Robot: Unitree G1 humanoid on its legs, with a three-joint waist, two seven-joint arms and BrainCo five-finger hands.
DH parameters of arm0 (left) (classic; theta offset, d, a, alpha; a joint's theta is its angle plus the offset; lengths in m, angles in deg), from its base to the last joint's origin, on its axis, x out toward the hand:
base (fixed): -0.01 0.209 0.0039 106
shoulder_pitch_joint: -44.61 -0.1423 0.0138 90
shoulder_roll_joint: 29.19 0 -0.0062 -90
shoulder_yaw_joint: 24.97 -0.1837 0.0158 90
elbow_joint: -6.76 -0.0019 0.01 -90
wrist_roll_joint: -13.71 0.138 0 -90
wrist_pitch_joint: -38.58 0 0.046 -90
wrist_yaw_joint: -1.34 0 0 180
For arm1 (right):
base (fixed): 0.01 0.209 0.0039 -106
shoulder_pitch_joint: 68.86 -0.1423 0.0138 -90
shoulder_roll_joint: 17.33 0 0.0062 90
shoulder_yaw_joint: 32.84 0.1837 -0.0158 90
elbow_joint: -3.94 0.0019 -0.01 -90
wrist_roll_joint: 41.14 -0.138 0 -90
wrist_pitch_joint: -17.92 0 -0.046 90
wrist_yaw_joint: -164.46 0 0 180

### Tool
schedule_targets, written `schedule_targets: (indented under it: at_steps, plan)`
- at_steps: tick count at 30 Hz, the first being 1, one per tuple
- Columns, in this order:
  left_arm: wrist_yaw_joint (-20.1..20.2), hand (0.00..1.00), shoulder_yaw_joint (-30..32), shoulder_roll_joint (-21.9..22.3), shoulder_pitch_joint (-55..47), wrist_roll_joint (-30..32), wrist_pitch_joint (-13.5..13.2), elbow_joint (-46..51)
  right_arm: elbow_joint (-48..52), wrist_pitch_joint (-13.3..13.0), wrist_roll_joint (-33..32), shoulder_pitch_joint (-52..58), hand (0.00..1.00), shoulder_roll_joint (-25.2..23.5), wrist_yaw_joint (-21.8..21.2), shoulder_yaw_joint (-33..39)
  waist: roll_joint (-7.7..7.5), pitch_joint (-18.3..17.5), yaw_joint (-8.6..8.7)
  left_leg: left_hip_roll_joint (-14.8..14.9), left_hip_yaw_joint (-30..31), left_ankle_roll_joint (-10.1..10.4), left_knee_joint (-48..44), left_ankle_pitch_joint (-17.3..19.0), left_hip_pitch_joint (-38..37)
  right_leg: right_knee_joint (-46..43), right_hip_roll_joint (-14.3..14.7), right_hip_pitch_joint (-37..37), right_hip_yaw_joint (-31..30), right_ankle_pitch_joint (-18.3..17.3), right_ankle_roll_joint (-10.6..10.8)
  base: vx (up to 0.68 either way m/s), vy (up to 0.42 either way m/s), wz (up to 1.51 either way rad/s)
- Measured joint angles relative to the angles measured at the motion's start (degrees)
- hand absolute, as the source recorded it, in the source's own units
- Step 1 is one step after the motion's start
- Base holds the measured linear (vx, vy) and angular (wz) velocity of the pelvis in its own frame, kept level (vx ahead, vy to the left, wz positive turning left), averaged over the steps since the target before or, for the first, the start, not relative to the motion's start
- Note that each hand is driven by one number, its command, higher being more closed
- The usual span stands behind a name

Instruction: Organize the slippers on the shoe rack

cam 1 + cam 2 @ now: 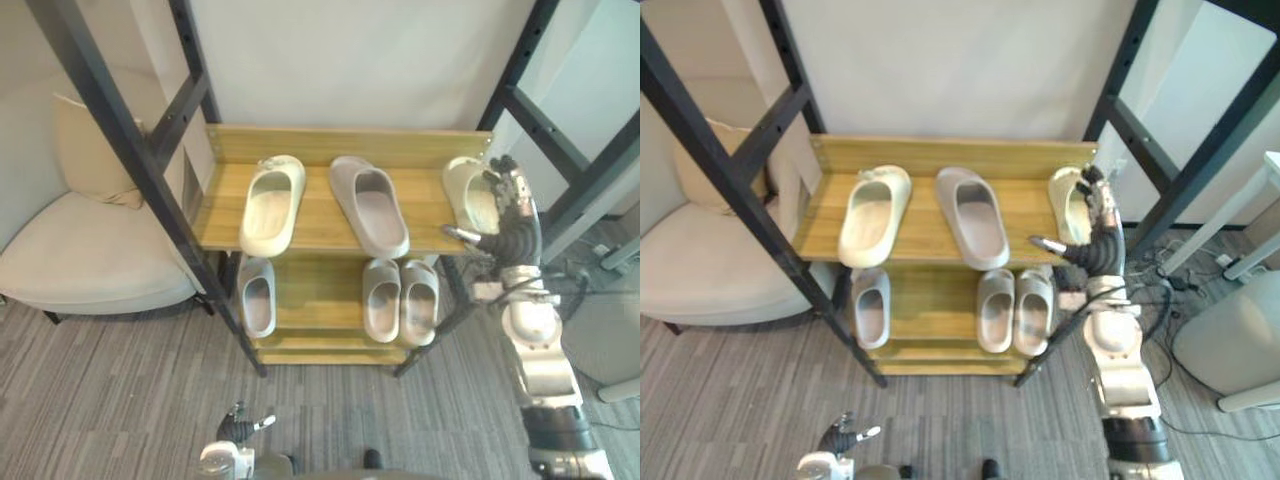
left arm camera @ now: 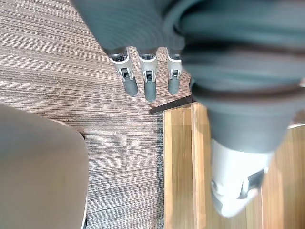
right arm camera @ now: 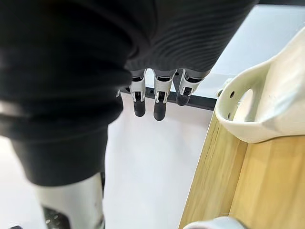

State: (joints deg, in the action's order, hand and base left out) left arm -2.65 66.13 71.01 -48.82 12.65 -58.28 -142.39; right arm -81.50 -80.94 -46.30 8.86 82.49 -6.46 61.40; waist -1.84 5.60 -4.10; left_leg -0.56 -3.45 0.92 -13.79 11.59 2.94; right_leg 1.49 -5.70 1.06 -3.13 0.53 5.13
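While the left hand [image 2: 149,86] hangs low over the floor, fingers slack, the top shelf [image 1: 320,215] holds a left cream slipper [image 1: 272,205], a grey slipper [image 1: 370,205] and a right cream slipper [image 1: 468,195]. The right hand [image 1: 512,232] is just beside the last, fingers straight, holding nothing.

We see a cream armchair [image 1: 90,260] with a cushion [image 1: 90,150], both well to the left of the right fingers [image 1: 508,188]. Grey striped carpet [image 1: 120,400] lies below them, a pale wall [image 1: 350,60] stands beyond them, and a grey rounded object [image 1: 605,345] sits near their lower right.
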Motion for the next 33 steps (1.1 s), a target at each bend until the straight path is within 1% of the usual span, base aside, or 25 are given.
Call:
schedule_targets:
  at_steps: [1,3,4,6,10,13,17,21,23,27,29,32,33]
  plan:
    - [0.1,0.00,0.0,0.0,0.0,0.0,0.0,0.0,-0.8,0.0,0.0,-0.7,0.00,0.5,-0.1,0.0,-0.02,0.0,-0.01,0.0,0.1,0.0,0.0,0.0,0.0,0.0,0.0,0.0,0.1,0.0,0.0,0.00,-0.016,0.10]
    - [0.6,0.00,0.0,-0.1,0.0,-0.1,0.0,0.4,-5.4,0.4,-0.6,-4.9,0.00,3.6,-0.3,-0.3,-0.23,0.2,-0.15,-0.2,1.0,-0.1,0.0,0.0,0.3,0.1,-0.1,0.1,0.9,0.0,0.0,0.00,-0.018,0.10]
    - [0.7,0.00,0.0,-0.1,0.0,-0.1,0.0,0.5,-6.2,0.5,-0.7,-5.7,0.00,4.3,-0.4,-0.5,-0.25,0.3,-0.19,-0.3,1.0,-0.1,0.0,0.0,0.3,0.1,-0.1,0.1,0.9,0.0,0.0,0.00,-0.014,0.05]
    - [0.8,0.00,0.0,-0.1,0.0,-0.2,-0.1,1.3,-9.2,0.6,-1.9,-9.6,0.00,7.6,-0.8,-2.6,-0.42,1.0,-0.54,-0.3,1.0,-0.1,0.0,0.0,0.3,0.1,-0.2,0.0,0.9,0.0,0.0,0.00,0.000,0.00]
    - [0.8,0.00,0.1,-0.1,0.0,-0.2,-0.2,1.8,-13.9,0.9,-2.2,-14.3,0.00,10.2,-2.1,-6.0,-0.59,1.2,-0.78,-0.4,1.5,-0.1,-0.3,0.0,1.2,0.1,-0.2,-0.6,1.2,0.0,0.0,0.00,-0.003,0.01]
    - [0.8,0.00,0.1,-0.1,0.0,-0.3,-0.2,2.0,-17.6,1.6,-2.4,-17.3,0.00,11.0,-2.4,-8.1,-0.64,1.2,-1.12,-0.4,1.9,-0.2,-0.2,0.0,1.2,0.1,-0.1,-0.7,1.2,0.0,0.0,0.00,0.000,0.00]
    - [0.8,0.00,0.2,-0.1,0.0,-0.3,-0.2,2.3,-21.2,1.7,-2.4,-21.4,0.00,13.0,-3.8,-12.2,-0.69,1.4,-1.26,-0.5,2.3,-0.3,-0.3,0.0,1.8,0.1,-0.2,-1.1,1.4,0.0,0.0,0.00,-0.007,0.03]
    - [0.8,0.00,0.2,0.0,0.0,-1.5,-0.4,2.9,-25.7,2.1,-2.5,-25.7,0.00,13.1,-4.5,-16.2,-0.74,2.2,-1.81,-0.6,2.6,-0.3,-0.4,-0.1,2.0,0.1,-0.2,-1.2,1.7,0.0,0.0,0.00,-0.008,0.03]
    - [0.9,0.00,0.2,0.0,0.0,-1.5,-0.4,3.7,-27.3,2.5,-2.5,-27.2,0.00,13.1,-4.6,-17.0,-0.65,2.9,-2.08,-0.6,2.8,-0.4,-0.4,-0.2,2.2,0.1,-0.2,-1.2,2.1,0.1,-0.2,-0.01,-0.017,0.07]
    - [0.9,0.00,0.2,0.2,0.0,-1.7,-0.6,3.8,-30.9,3.0,-2.2,-28.4,0.00,13.0,-4.8,-18.8,-0.57,3.0,-2.37,-0.7,3.8,-0.6,-0.3,-0.3,2.5,0.1,-0.1,-1.0,2.8,0.3,-0.3,0.01,-0.014,0.12]
    - [0.8,0.00,0.2,0.4,0.0,-2.1,-0.9,3.8,-34.2,3.3,-2.0,-30.6,0.00,12.9,-4.9,-20.4,-0.12,3.5,-2.42,-0.6,4.2,-1.0,-0.2,-0.6,2.8,0.1,0.0,-1.0,2.9,1.1,-1.0,0.01,-0.002,0.03]
    - [0.8,0.00,0.2,0.5,0.1,-3.0,-1.5,4.1,-37.1,3.9,-1.5,-32.7,0.00,12.4,-5.0,-20.5,0.20,4.5,-2.52,-0.6,4.2,-1.4,0.0,-1.0,2.8,0.3,0.1,-1.0,2.9,2.1,-1.1,-0.03,0.008,0.01]
    - [0.8,0.00,0.2,0.5,0.3,-3.3,-1.5,4.1,-38.3,4.2,-1.4,-33.4,0.00,12.2,-5.0,-20.5,0.17,4.7,-2.81,-0.6,4.2,-1.5,0.9,-1.6,2.7,0.5,0.1,-1.2,3.0,2.7,-1.2,-0.04,0.009,0.02]
